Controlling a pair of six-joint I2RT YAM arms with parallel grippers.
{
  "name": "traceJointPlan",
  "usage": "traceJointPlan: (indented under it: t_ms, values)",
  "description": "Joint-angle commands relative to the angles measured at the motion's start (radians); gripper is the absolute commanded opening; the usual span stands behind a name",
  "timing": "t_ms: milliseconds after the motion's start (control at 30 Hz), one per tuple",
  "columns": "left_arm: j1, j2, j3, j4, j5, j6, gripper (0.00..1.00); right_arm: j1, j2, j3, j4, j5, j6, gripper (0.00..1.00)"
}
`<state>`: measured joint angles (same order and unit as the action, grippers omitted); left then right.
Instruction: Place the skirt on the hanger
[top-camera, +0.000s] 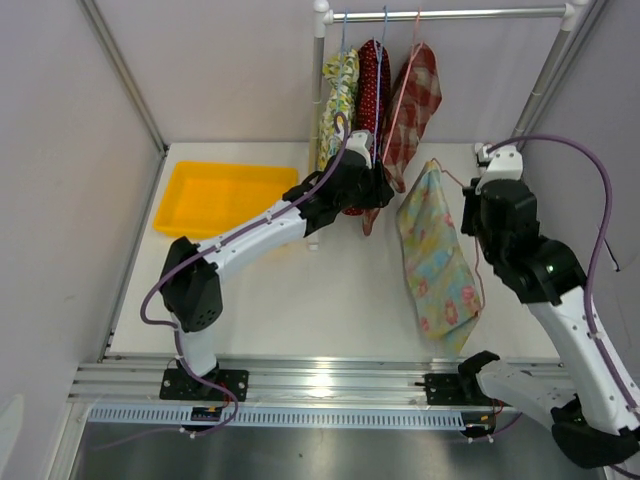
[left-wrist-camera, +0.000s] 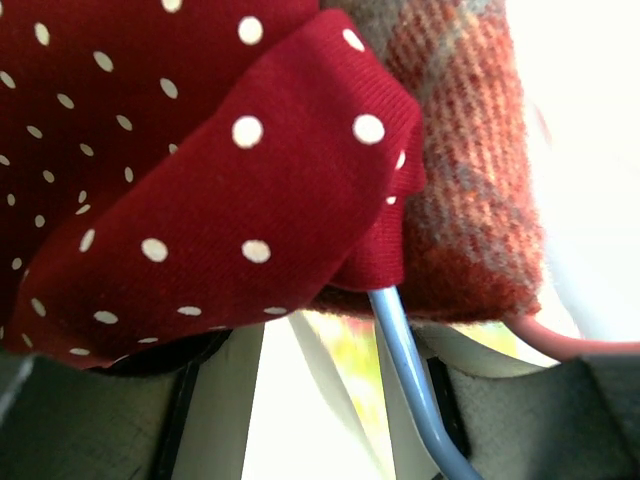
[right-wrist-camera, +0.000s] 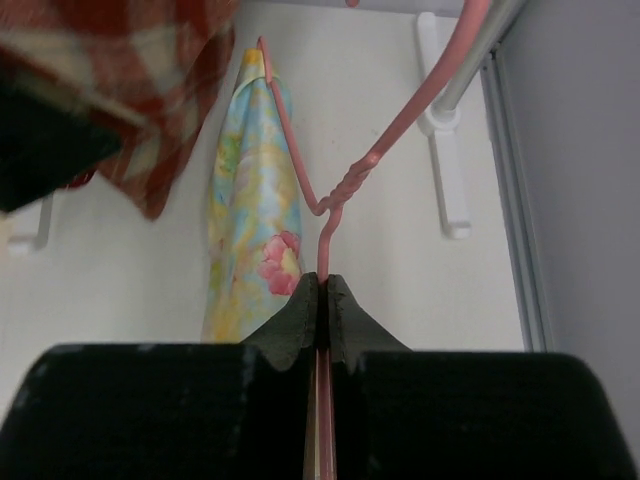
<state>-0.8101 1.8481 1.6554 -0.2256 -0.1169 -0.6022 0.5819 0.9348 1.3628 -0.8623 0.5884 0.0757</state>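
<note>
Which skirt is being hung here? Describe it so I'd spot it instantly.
Find the metal rail at the back of the table, where three garments hang. Right of and below them, off the rail, a skirt dangles from a pink wire hanger pinched in the right gripper. It alone is pastel floral; its neighbours are yellow-green, red polka-dot and red plaid.

white table (top-camera: 320, 300) with a shallow yellow tray (top-camera: 222, 197) flat on its far left corner

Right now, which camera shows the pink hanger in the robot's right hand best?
Right wrist: the pink hanger rises from the shut right hand, twist clear. Top view shows only thin wire beside the flowery skirt. Left wrist misses it.
</note>
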Motion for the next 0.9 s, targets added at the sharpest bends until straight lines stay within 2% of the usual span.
traceJointPlan:
  t_ms: [0, 33, 133, 367, 633, 867]
  values:
    - [0.009, -0.064, -0.005, 0.049, 0.022, 0.001, 0.52, -0.169, 0.056, 0.086, 0.221, -0.291, -0.071, 0.0]
    - [0.009, -0.066, -0.008, 0.049, 0.028, -0.001, 0.52, -0.256, 0.087, 0.103, 0.241, -0.339, -0.071, 0.0]
    - [0.009, -0.066, -0.014, 0.054, 0.045, 0.001, 0.52, -0.38, 0.146, 0.202, 0.259, -0.488, -0.071, 0.0]
    - [0.008, -0.093, -0.046, 0.078, 0.109, 0.002, 0.52, -0.542, 0.219, 0.295, 0.42, -0.705, -0.041, 0.0]
    - [-0.006, -0.185, -0.15, 0.094, 0.342, 0.065, 0.53, -0.608, 0.324, 0.37, 0.621, -0.717, 0.027, 0.0]
    - [-0.076, -0.309, -0.215, 0.016, 0.416, 0.165, 0.54, -0.611, 0.473, 0.489, 0.707, -0.631, 0.033, 0.0]
